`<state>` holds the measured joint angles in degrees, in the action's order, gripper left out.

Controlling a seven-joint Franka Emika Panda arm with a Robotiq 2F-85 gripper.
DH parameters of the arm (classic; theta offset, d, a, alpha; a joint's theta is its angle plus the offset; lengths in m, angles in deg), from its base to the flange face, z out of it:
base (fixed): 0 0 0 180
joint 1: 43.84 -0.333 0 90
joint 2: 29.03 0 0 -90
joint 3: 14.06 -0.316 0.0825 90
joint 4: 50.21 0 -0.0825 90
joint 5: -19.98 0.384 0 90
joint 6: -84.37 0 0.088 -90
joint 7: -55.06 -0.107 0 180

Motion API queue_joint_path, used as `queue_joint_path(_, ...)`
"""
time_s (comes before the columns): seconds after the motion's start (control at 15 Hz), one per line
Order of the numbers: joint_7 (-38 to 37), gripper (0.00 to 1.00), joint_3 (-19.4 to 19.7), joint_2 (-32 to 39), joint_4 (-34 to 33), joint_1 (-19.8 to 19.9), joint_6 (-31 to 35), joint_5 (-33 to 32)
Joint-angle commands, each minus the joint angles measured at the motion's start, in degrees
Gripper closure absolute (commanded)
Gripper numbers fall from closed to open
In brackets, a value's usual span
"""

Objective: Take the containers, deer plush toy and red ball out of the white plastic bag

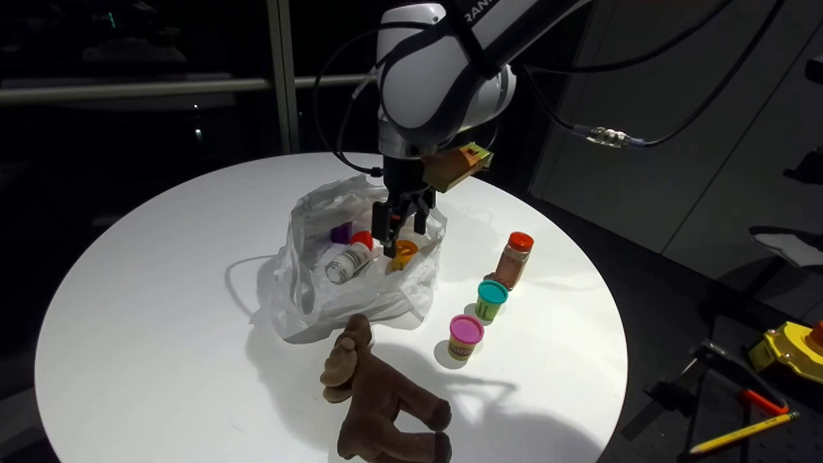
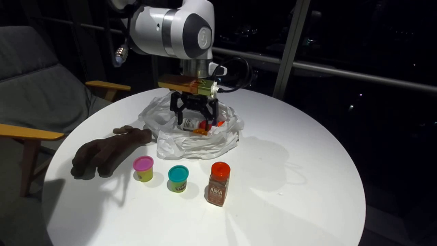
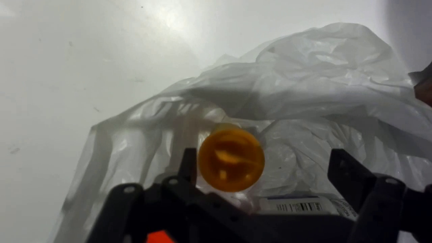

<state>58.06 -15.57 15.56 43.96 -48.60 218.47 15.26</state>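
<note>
Lying on its side on a round white table (image 1: pixel 148 289), a brown deer plush toy (image 1: pixel 379 399) fills the foreground in an exterior view, its head just beside a white plastic bag (image 1: pixel 411 292); whether the two touch cannot be told. The crumpled bag sits with its mouth spread wide beneath a white robot arm (image 1: pixel 424 77), whose black gripper (image 2: pixel 193 122) points down into the opening, jaws well apart.

Within the bag, an orange-lidded tub (image 3: pixel 231 160) appears between the fingers (image 3: pixel 189 165) in the wrist view, much nearer one than the other; contact is unclear. Near the tub, a red-capped white bottle (image 1: pixel 348 265) rests on its side, with a purple object (image 1: pixel 341 233) partly showing behind it. An orange-red object (image 2: pixel 221 123), too hidden to identify, also shows inside.

Three containers stand outside the bag in both exterior views, spaced in a row: a pink-lidded tub (image 2: pixel 143 167), a teal-lidded tub (image 2: pixel 178 177) and a red-lidded jar (image 2: pixel 218 188) labeled "AJIKA." Off the table are a yellow pencil (image 1: pixel 742 433) and a gray chair (image 2: pixel 37 85) with wooden armrests.
</note>
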Motion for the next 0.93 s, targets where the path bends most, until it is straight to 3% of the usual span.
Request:
queue_joint_path(0.0, 0.6, 0.00, 0.4, 3.6, -5.9, 0.5, -2.1, -0.4)
queue_joint_path(0.6, 0.1, 0.00, 1.2, 8.2, -10.7, 0.2, -3.0, -0.7)
queue_joint_path(0.67, 0.1, 0.05, 1.3, 8.8, -11.3, 0.1, -3.2, -0.8)
queue_joint_path(0.73, 0.0, 0.28, 1.5, 9.1, -11.7, 0.1, -3.2, -0.9)
queue_joint_path(0.87, -0.2, 0.32, 1.7, 9.2, -12.0, -0.1, -3.2, -1.2)
